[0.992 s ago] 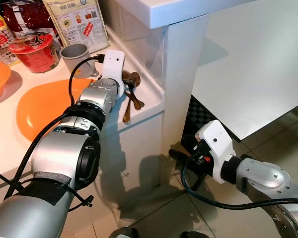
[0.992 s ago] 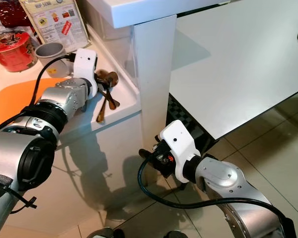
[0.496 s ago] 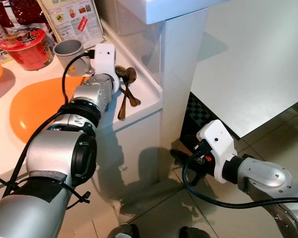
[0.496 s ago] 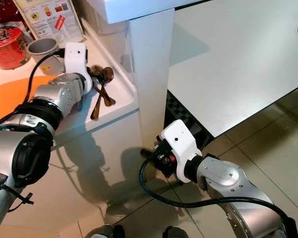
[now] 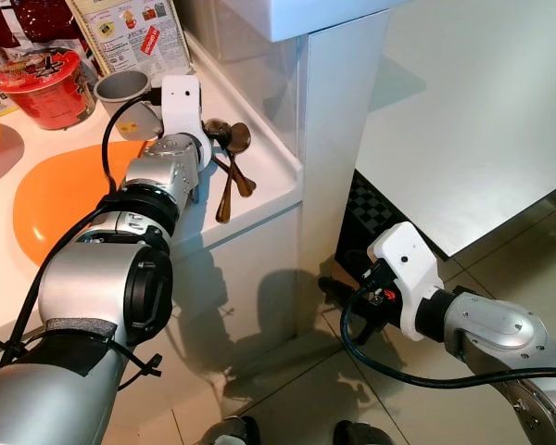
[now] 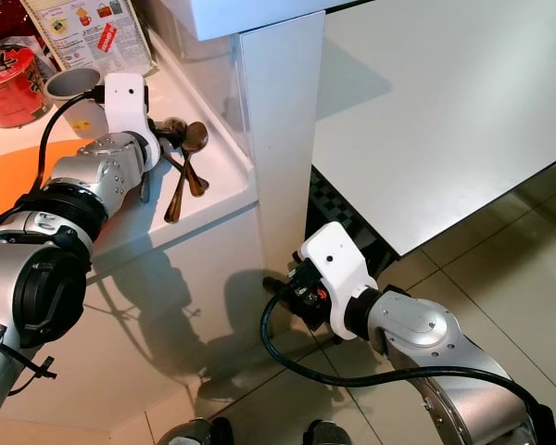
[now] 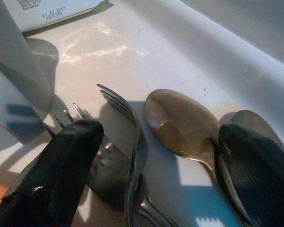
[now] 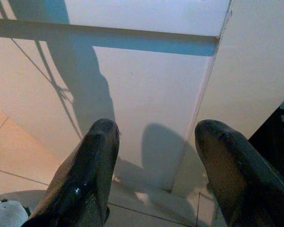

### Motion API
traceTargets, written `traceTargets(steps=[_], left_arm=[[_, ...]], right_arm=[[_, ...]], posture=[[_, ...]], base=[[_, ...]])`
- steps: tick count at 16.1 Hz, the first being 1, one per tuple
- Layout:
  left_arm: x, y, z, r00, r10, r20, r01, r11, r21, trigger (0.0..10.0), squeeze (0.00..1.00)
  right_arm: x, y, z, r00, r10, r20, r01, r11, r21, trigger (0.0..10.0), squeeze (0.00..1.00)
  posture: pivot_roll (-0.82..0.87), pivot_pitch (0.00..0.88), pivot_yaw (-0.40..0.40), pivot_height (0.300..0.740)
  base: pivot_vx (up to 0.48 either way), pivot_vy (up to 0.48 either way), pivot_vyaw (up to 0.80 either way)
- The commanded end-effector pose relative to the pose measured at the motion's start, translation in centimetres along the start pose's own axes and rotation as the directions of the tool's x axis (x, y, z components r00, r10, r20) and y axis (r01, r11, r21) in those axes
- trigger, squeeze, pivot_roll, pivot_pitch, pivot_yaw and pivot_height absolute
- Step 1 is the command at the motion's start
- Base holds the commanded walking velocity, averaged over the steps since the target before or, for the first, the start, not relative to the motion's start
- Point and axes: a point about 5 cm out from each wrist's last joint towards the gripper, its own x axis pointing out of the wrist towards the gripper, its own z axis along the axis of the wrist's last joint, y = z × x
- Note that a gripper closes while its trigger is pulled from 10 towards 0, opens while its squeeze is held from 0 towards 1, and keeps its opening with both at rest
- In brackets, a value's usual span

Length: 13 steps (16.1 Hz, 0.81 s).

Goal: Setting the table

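Since the earlier frame the left gripper (image 7: 151, 161) had pushed further along the white counter (image 5: 259, 199), its fingers spread wide astride the bronze metal spoons (image 5: 230, 158) and forks (image 7: 118, 142). These lay near the counter's raised edge, bowls pointing away from the robot. The right gripper (image 8: 156, 170) hung low beside the cabinet, fingers parted, grasping nothing.

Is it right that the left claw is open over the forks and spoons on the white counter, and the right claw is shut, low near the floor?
Not quite: the right claw is open, not shut; the right wrist view shows its two fingers spread apart. The rest holds: the left claw is open over the forks and spoons on the white counter.
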Motion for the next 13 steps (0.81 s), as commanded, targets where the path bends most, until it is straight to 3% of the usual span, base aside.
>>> traceTargets(steps=[1,6,10,11,12,13], left_arm=[[-0.1,0.4,0.8,1.000,0.000,0.018,0.001,1.000,-0.012,10.0,0.00],[-0.1,1.5,0.5,0.998,0.056,0.024,-0.058,0.996,0.074,10.0,0.00],[-0.1,1.4,-0.2,0.998,0.064,0.020,-0.066,0.990,0.121,10.0,0.00],[0.0,1.3,-0.3,0.998,0.064,0.018,-0.066,0.990,0.126,8.6,0.00],[0.0,1.2,-0.6,0.998,0.062,0.015,-0.064,0.989,0.133,3.3,0.00],[0.0,1.1,-0.8,0.998,0.059,0.013,-0.061,0.989,0.138,1.7,0.00]], right_arm=[[-0.2,0.0,0.3,1.000,0.009,0.010,-0.009,1.000,0.000,10.0,0.00],[-0.1,0.0,0.4,1.000,0.013,0.012,-0.013,1.000,-0.004,10.0,0.00],[-0.1,0.0,0.4,1.000,0.012,0.013,-0.012,1.000,-0.008,10.0,0.00],[-0.1,0.0,0.4,1.000,0.013,0.013,-0.013,1.000,-0.008,10.0,0.00],[-0.1,0.1,0.4,1.000,0.013,0.014,-0.013,1.000,-0.009,10.0,0.00],[-0.1,0.1,0.4,1.000,0.012,0.015,-0.012,1.000,-0.010,10.0,0.00]], posture=[[-0.12,0.143,0.082,0.740],[-0.12,0.137,0.081,0.740],[-0.12,0.136,0.081,0.740],[-0.12,0.136,0.081,0.740],[-0.12,0.135,0.082,0.740],[-0.12,0.134,0.081,0.740]], base=[[0.000,0.000,0.00],[0.000,0.000,0.00],[0.000,0.000,0.00],[0.000,0.000,0.00],[0.000,0.000,0.00],[0.000,0.000,0.00]])
